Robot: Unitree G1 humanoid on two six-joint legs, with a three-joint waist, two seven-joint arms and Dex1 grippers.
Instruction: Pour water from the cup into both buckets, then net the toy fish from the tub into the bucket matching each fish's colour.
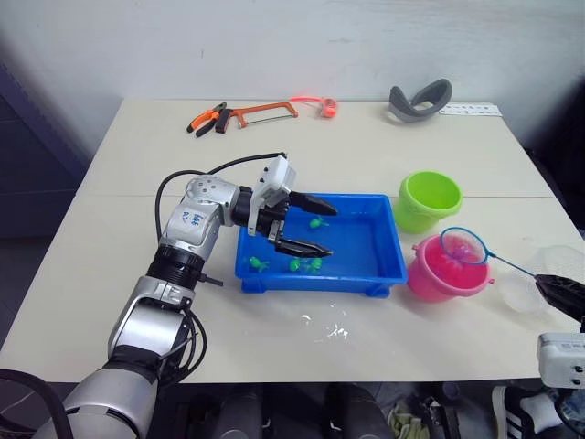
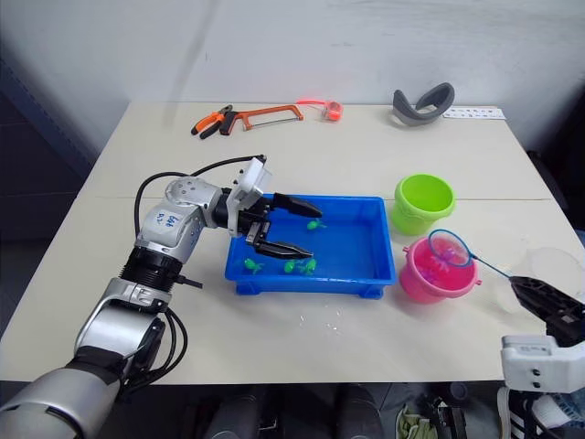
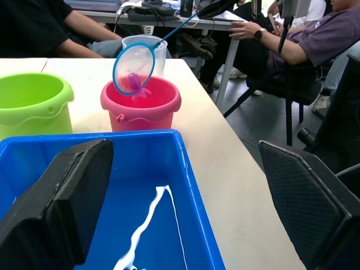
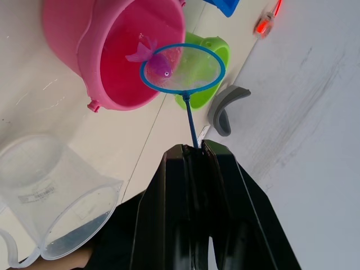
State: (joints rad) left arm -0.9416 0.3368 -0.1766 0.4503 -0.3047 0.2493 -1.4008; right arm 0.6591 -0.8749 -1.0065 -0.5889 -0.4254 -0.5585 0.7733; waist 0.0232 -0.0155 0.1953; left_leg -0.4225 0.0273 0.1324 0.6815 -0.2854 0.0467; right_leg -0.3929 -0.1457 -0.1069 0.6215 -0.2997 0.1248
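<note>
Left black fingers (image 1: pixel 315 228) spread wide over shallow bright blue plastic tub (image 1: pixel 384 261) holding green toy fish (image 1: pixel 304 265) | lime green plastic bucket (image 1: pixel 428 200) | bright pink plastic bucket (image 1: pixel 443 271) beneath blue-rimmed mesh net (image 4: pixel 183 68) cradling pink toy fish (image 4: pixel 153 58) | right fingers (image 4: pixel 194 152) clamped on net handle | clear plastic measuring cup (image 4: pixel 53 197) on surface.

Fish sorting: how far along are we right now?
Pouring looks done: the cup stands on the table, nearly empty. In hand: the right gripper is shut on the net, holding a pink fish over the pink bucket. Left: at least four green fish lie in the tub, still to go to the green bucket. The left gripper hangs open over the tub.
</note>
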